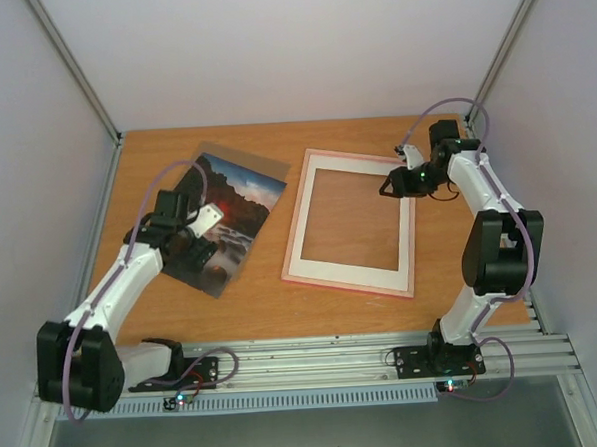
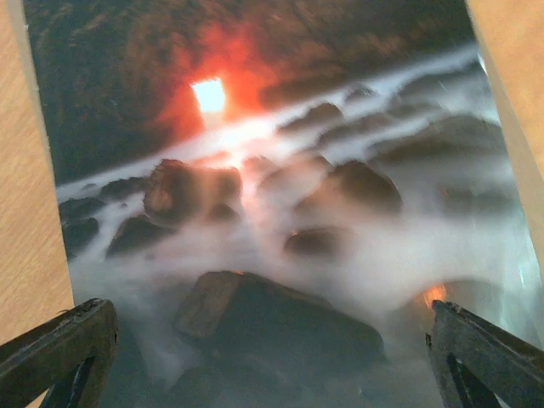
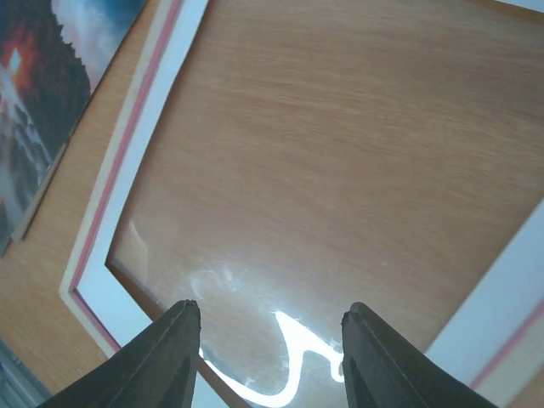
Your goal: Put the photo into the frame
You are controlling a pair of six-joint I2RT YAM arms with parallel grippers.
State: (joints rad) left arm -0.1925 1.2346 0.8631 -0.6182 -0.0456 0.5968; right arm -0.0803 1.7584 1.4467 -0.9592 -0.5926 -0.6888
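A photo (image 1: 233,207) is laid face up on the left part of a table (image 1: 283,304), turned at a slant. A dark rocky shore is shown on it, with misty white water between the rocks and a red-orange sun glowing near the middle. The left hand (image 2: 268,314) is held over the photo's near part, its fingers spread wide and nothing gripped. It does not touch the print.

To the right, near the photo but apart from it, a thin pink frame (image 1: 297,234) is laid flat. A white inner border is seen, and the wood is visible through its clear pane. The right hand (image 3: 270,308) is held over the frame's far right corner, fingers parted, nothing held between them.

The table is made of orange-brown wood. It is enclosed by pale walls (image 1: 269,45) on three sides, and a metal rail (image 1: 326,357) is fixed along its near edge.
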